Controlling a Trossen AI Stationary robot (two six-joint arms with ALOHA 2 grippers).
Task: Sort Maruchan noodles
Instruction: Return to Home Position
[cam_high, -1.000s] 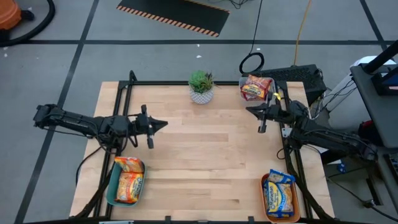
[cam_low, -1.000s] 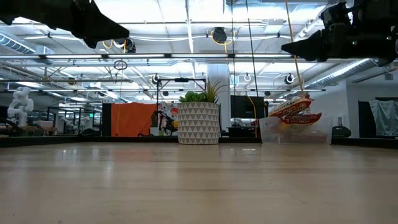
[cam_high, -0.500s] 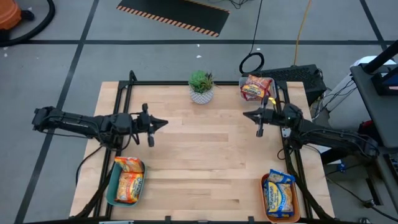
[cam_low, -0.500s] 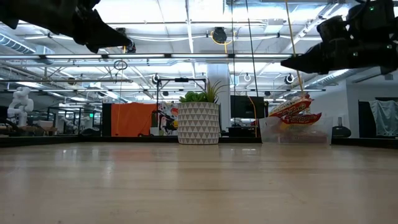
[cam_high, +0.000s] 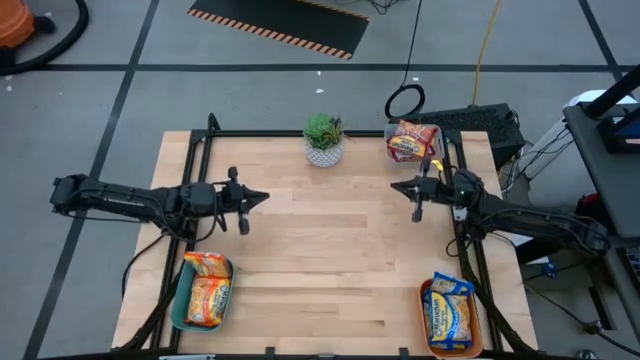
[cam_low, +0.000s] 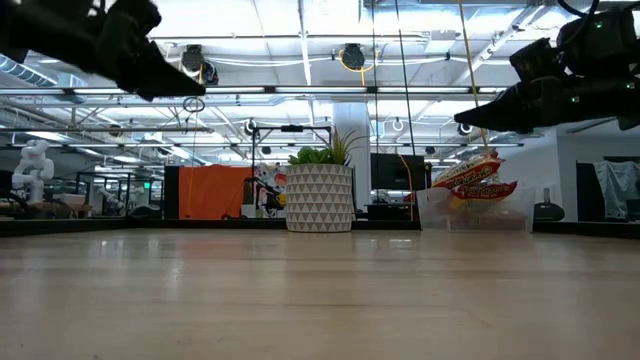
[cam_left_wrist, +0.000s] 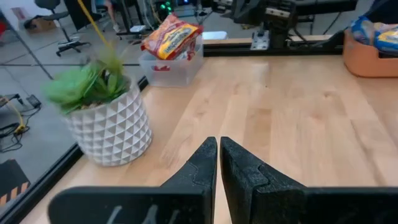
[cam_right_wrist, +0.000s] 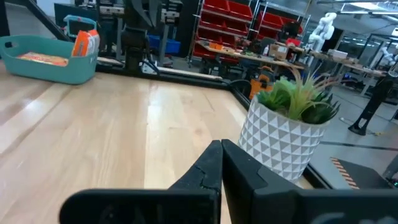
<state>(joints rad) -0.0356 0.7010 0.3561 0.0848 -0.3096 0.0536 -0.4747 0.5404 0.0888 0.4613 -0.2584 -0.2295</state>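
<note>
Maruchan noodles packets lie sorted in containers: orange ones in a teal tray at the near left, yellow-and-blue ones in an orange tray at the near right, and dark red ones in a clear tub at the far right. My left gripper hovers shut above the table's left half, pointing right. My right gripper hovers shut over the right half, pointing left. Both hold nothing.
A green plant in a white patterned pot stands at the middle of the table's far edge. Bare wood stretches between the two arms. Black frame rails run along the table's left and right sides.
Both grippers have sunk a little toward the table. The right gripper has also drawn slightly toward the near edge. Both stay shut; the packets have not moved.
</note>
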